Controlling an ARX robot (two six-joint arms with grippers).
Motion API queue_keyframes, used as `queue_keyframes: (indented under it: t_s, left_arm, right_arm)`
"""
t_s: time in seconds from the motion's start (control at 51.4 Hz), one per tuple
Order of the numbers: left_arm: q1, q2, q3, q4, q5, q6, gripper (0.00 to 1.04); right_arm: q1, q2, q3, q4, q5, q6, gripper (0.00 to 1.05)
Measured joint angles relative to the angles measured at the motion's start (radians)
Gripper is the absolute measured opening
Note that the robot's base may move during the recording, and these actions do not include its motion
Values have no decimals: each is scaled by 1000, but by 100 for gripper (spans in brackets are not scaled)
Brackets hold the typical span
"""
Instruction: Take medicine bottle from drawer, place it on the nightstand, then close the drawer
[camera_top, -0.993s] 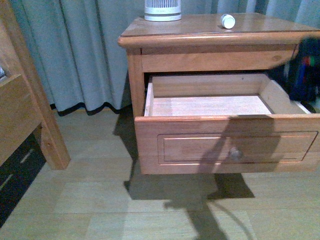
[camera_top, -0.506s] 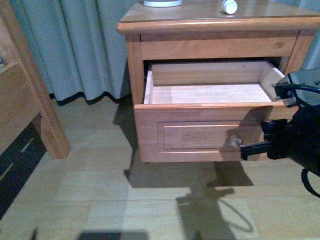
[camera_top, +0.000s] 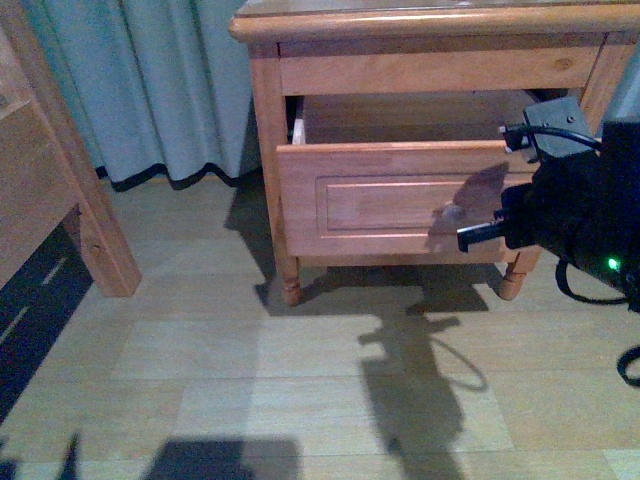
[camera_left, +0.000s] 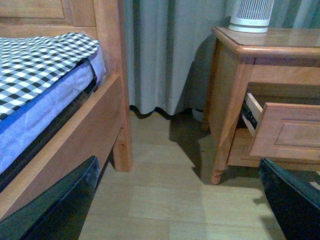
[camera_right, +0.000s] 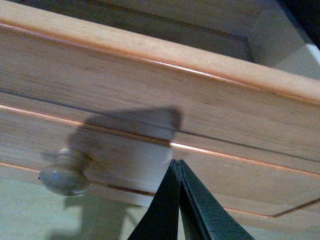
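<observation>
Pressing closed fingertips against the front panel of the drawer (camera_top: 395, 200), the right hand (camera_right: 176, 167) is on the last step, by my reading: its two fingers meet in a point and touch the wood just beside the knob (camera_right: 65, 172), clenched on nothing. The drawer stands out from the nightstand (camera_top: 265, 150) by a modest margin, with a dark gap above its front edge; what is left is to push it the rest of the way in.

The medicine bottle cannot be seen in any view. The part of the drawer interior that shows in the right wrist view looks bare, and the nightstand's top is cut off at the frame edge in the front view, so the bottle probably sits up there, though that cannot be confirmed.

The left hand (camera_left: 175, 200) is well apart from the nightstand; only two dark fingers at the frame's lower corners show, spread wide, released and holding nothing.

Around the nightstand: a white ribbed device (camera_left: 250, 15) stands on its glossy top. Grey-blue curtains (camera_top: 150, 90) hang behind it to the pale wood-plank floor (camera_top: 250, 380). Off to its side stands a wooden bed frame (camera_left: 65, 145) with a blue mattress and a checked cover (camera_left: 40, 65).
</observation>
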Motion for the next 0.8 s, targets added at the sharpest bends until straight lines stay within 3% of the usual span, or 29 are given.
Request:
queue_keyframes:
  t_s: [0.798]
  left_arm:
    - [0, 0, 0, 0, 0, 0, 98]
  right_arm:
    - [-26, 200, 461, -197, -16, -111, 3]
